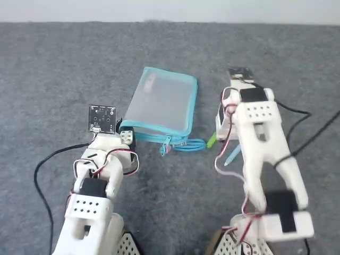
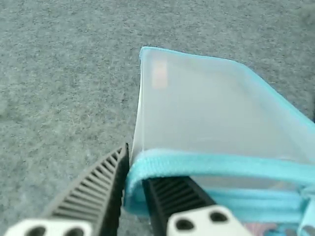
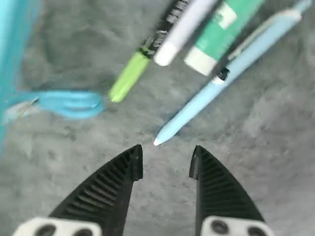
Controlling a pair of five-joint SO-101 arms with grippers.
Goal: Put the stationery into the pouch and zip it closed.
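A grey, carpet-like worktop (image 1: 53, 79) is filling the scene, and a pale wall (image 1: 159, 10) is running along its far edge. The pouch (image 1: 162, 103), translucent with teal edging, is near the middle, between the two arms, its near edge held up off the worktop. Bare surface is stretching out beyond it toward the wall and off to the left side.

The left gripper (image 2: 135, 167) is sitting at the near left corner of the pouch, its jaws pinching the teal edging there.

The right gripper (image 3: 165, 156) is hovering over the worktop near the pouch's near right corner, its jaws standing apart with a narrow gap and nothing between them. Just past its fingertips the stationery is lying in a loose cluster: a light blue pen (image 3: 221, 78) is pointing its tip toward the jaws, and beside it are lying a green highlighter (image 3: 128, 76), a white-tipped pen (image 3: 182, 29) and a green and white tube (image 3: 221, 32). A teal strap loop (image 3: 69, 103) from the pouch is lying on the surface just beside the highlighter's tip.

In the high view the right arm is covering most of the stationery. Black cables (image 1: 308, 127) are trailing across the worktop to the right of it, and another black cable (image 1: 40, 170) is curling beside the left arm.
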